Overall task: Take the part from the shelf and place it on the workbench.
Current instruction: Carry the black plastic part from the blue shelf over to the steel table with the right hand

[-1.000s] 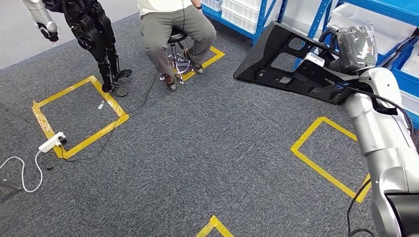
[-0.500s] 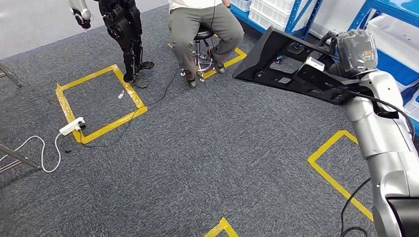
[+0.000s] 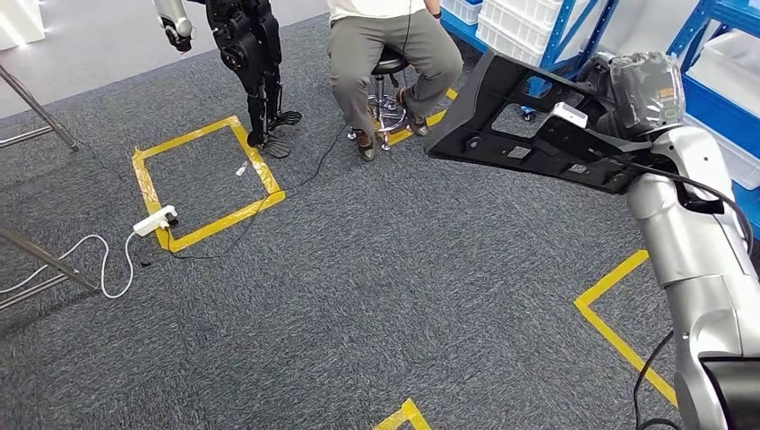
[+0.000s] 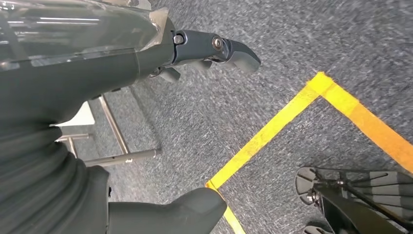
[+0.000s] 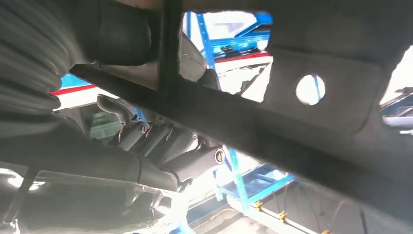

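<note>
Whole scene is sliding right across the head view vs a sec ago — robot's turning w/ the load, not the things moving. So the carry leg is under way; only a table's metal legs in sight yet, at the left edge, I'd judge more turning/walking to go.

Big black plastic panel part [image 3: 538,125] is hanging at 1–2 o'clock, held off the floor, tilted, its wide end pointing to 11. Right hand [image 3: 632,94] is gripping it from the far edge; from the wrist cam, fingers [image 5: 195,163] are curling under a rib of the part [image 5: 311,141]. Left hand [image 4: 214,48] is dangling by the side, fingers apart, holding nothing.

Room: grey carpet [image 3: 358,296] w/ yellow tape squares [image 3: 202,184]. Blue racking w/ white bins [image 3: 529,22] at 12–1. Person seated on a stool [image 3: 390,63] at 12. Another dark humanoid [image 3: 242,45] standing at 11. White power strip [image 3: 154,219] at 9, cable trailing off.
</note>
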{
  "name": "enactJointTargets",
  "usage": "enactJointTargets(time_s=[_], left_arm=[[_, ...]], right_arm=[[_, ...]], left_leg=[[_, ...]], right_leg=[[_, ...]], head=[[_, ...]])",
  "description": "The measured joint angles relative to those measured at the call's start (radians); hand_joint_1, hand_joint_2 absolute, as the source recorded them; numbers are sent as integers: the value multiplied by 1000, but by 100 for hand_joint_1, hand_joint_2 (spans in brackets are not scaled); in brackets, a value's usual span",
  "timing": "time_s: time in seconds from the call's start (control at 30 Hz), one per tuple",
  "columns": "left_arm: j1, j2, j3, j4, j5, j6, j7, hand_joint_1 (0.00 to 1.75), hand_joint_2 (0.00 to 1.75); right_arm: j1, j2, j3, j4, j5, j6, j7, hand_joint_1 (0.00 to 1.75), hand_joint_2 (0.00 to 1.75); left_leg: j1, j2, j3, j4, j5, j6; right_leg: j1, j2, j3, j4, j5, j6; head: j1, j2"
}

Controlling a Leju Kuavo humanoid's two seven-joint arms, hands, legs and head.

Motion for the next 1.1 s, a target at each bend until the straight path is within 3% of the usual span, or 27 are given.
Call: enactJointTargets(time_s=[0.13, 0.2, 0.3, 0.37, 0.43, 0.47, 0.5, 0.53, 0.6, 0.63, 0.67, 0.77, 0.83, 0.93, 1.0, 1.03, 1.1], left_arm=[[-3, 0, 0, 0, -1, 5, 1, 0, 175], [-4, 0, 0, 0, -1, 5, 1, 0, 175], [-3, -1, 0, 0, -2, 6, 1, 0, 175], [-4, -1, 0, 0, -3, 5, 1, 0, 175], [-5, -1, 0, 0, -5, 5, 1, 0, 175], [-6, -2, 0, 0, -6, 5, 1, 0, 175], [-5, -2, 0, 0, -7, 5, 1, 0, 175], [-5, -3, 0, 0, -8, 5, 1, 0, 175], [-5, -3, 0, 0, -13, 5, 1, 0, 175], [-5, -3, 0, 0, -16, 5, 0, 0, 175], [-5, -2, 0, 0, -20, 5, -1, 0, 175], [-2, 0, 0, 1, -30, 5, -3, 0, 175], [-1, 0, 0, 1, -37, 3, -4, 0, 175], [-4, 0, 0, 1, -45, 1, -4, 0, 175], [-5, 0, 0, 2, -52, 1, -3, 0, 175], [-6, 0, 0, 2, -55, 0, -3, 0, 175], [-12, 2, 0, 2, -63, -1, -3, 0, 175]], right_arm=[[-10, 9, 0, 0, 4, 1, 0, 173, 175], [-15, 12, 0, 1, 6, 1, 0, 173, 175], [-19, 19, 1, 2, 11, 1, -1, 173, 175], [-22, 22, 1, 4, 16, 1, -2, 173, 175], [-23, 24, 4, 8, 22, 1, -3, 173, 175], [-22, 26, 6, 11, 25, 1, -3, 173, 175], [-21, 29, 9, 14, 27, 1, -3, 173, 175], [-20, 34, 12, 16, 29, 1, -4, 173, 175], [-21, 45, 17, 19, 31, 1, -4, 173, 175], [-22, 53, 20, 20, 33, 0, -4, 173, 175], [-22, 61, 24, 21, 34, -1, -5, 173, 175], [-20, 95, 39, 21, 36, -3, -3, 173, 175], [-22, 123, 49, 20, 41, -4, 4, 173, 175], [-26, 170, 70, 23, 56, -3, 15, 173, 175], [-34, 205, 87, 32, 66, 0, 19, 173, 175], [-42, 226, 97, 39, 71, 1, 21, 173, 175], [-63, 269, 116, 50, 78, 1, 28, 173, 175]], left_leg=[[-8, 32, 117, -223, 97, 16], [-17, 39, 135, -264, 101, 22], [-18, 24, 141, -281, 111, 39], [-14, 14, 147, -292, 119, 50], [-14, 1, 148, -292, 121, 53], [-14, -7, 148, -292, 121, 53], [-13, -14, 148, -291, 121, 53], [-12, -22, 148, -290, 120, 52], [-9, -37, 146, -284, 118, 44], [-9, -44, 143, -279, 116, 38], [-11, -50, 140, -275, 116, 32], [-7, -59, 131, -273, 118, 18], [-3, -40, 116, -241, 96, 9], [0, -5, 37, -68, 8, -3], [0, -1, 2, 7, -12, -3], [0, 0, 12, -13, 5, 0], [-4, 19, 78, -136, 63, 11]], right_leg=[[7, -14, 3, 0, -4, 2], [11, -24, 1, -1, -6, 6], [11, -26, -6, 11, -17, 16], [9, -5, -44, 90, -56, 13], [6, 12, -108, 222, -103, 9], [5, 15, -132, 266, -113, 12], [3, 16, -140, 276, -109, 19], [-1, 17, -128, 243, -88, 29], [-11, 29, -66, 110, -34, 50], [-13, 36, -39, 53, -13, 53], [-14, 41, -22, 22, -3, 51], [-10, 36, -17, 12, 5, 29], [-11, 29, -17, 9, 9, 14], [-3, 18, -17, 8, 10, -3], [3, 9, -17, 9, 9, -7], [6, 5, -17, 9, 9, -7], [8, -3, -17, 9, 9, -7]], head=[[1, 0], [1, 0], [2, 0], [4, 0], [6, 0], [6, 0], [7, 0], [6, 0], [7, 0], [8, 0], [8, 0], [7, 0], [5, 0], [3, 0], [3, 0], [3, 0], [3, 0]])
